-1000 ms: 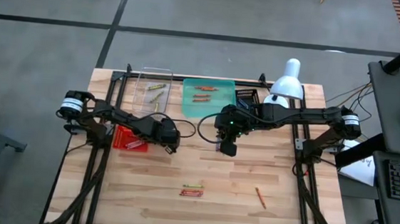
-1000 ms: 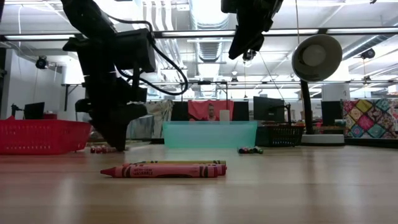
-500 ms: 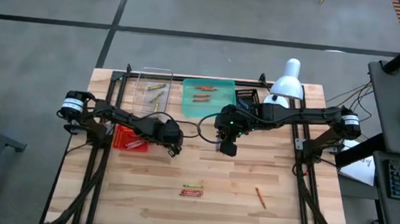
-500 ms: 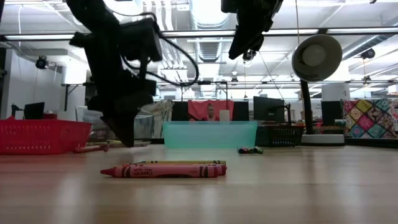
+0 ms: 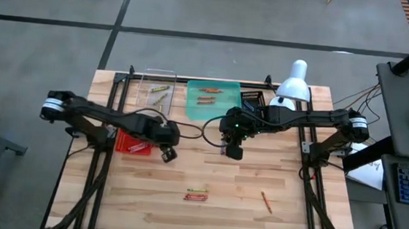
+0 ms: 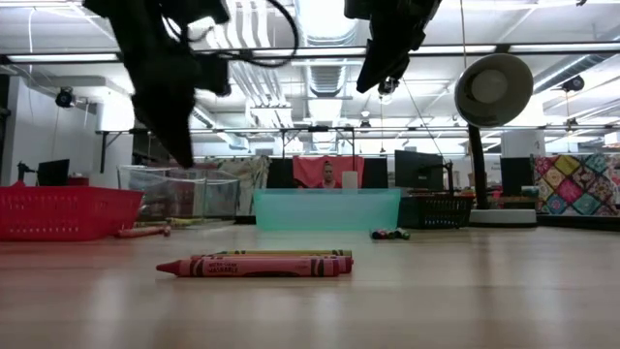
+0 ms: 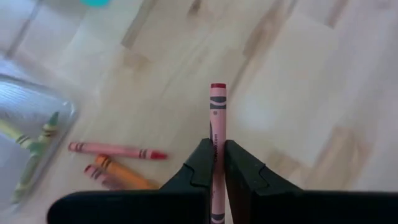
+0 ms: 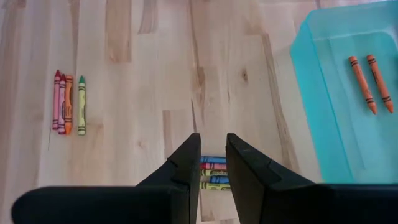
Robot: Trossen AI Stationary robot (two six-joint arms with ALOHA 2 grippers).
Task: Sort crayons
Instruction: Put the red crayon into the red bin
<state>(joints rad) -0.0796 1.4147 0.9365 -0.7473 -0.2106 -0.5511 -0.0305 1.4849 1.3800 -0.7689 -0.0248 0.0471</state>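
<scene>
- Since a second ago the left gripper [image 5: 165,154] has closed on a pink crayon [image 7: 217,134] and lifted off the table, drawing back a little toward the red mesh basket [image 5: 133,142]; in the low view it has risen from the tabletop to hang well above it [image 6: 179,145].
- Only the left wrist view shows the grip: the two dark fingers [image 7: 200,167] are clenched on the pink crayon, which sticks out forward between them. Below lie a red crayon [image 7: 115,150] and an orange crayon [image 7: 118,176] on the wood, just beside the clear tray [image 7: 28,143], which holds yellow-green crayons [image 7: 34,144].
- From above, the held crayon cannot be made out; that view does show the clear tray [image 5: 156,92] next to the teal tray [image 5: 213,100] at the far side of the table [image 5: 285,209].
- The right gripper [image 5: 232,150] has not moved and hangs over the middle of the table, fingers slightly parted and holding nothing.
- The right wrist view shows two orange crayons [image 8: 369,84] inside the teal tray [image 8: 323,118], a row of four crayons [image 8: 68,102] lying side by side, and a small mixed cluster [image 8: 213,173] seen between the fingers.
- The low view shows the row of crayons [image 6: 257,264] nearest the camera and a lamp [image 6: 492,97] beyond.
- One lone orange crayon [image 5: 266,201] lies near the table's front right.
</scene>
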